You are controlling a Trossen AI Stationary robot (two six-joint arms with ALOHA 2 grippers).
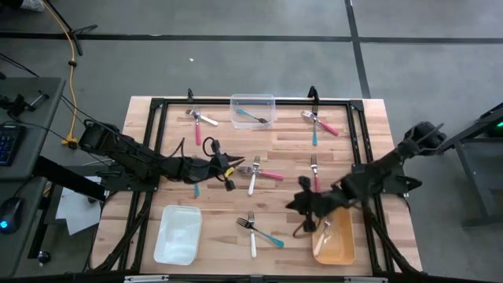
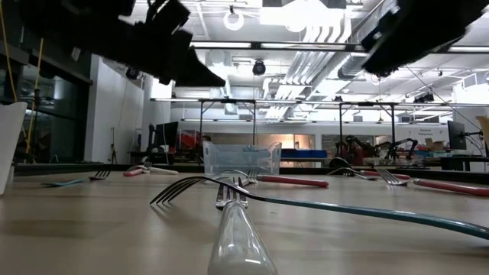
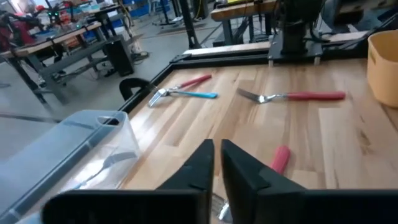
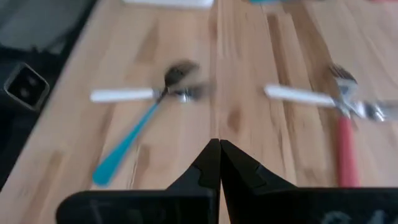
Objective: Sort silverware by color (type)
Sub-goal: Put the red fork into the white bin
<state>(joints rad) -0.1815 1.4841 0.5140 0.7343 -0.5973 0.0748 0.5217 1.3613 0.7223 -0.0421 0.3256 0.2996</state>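
Wooden bench (image 1: 369,141), black frame on top. Three containers on it:
- White tray (image 1: 178,234), front-left: nothing visible inside.
- Orange tray (image 1: 336,244), front-right: one white-handled fork inside, right arm partly over its near corner.
- Clear tub (image 1: 253,111), back centre: one teal-handled fork (image 1: 253,117) inside.

All forks outside the containers are loose on the bench:
- white and pink crossed pair (image 1: 200,119), back-left, beside the tub
- pink and teal crossed pair (image 1: 318,126), back-right
- white fork (image 1: 253,179) crossing a pink fork (image 1: 267,174), centre
- pink-handled fork (image 1: 314,170), right of centre
- white fork (image 1: 252,234) crossing a teal fork (image 1: 263,233), front centre, between the two trays
- bit of teal handle (image 1: 196,189) showing under the left arm

Left gripper (image 1: 234,166): over bench centre, just left of the centre pair, jaws closed, nothing in them.
Right gripper (image 1: 299,203): just left of the orange tray, jaws shut tight, holding nothing.
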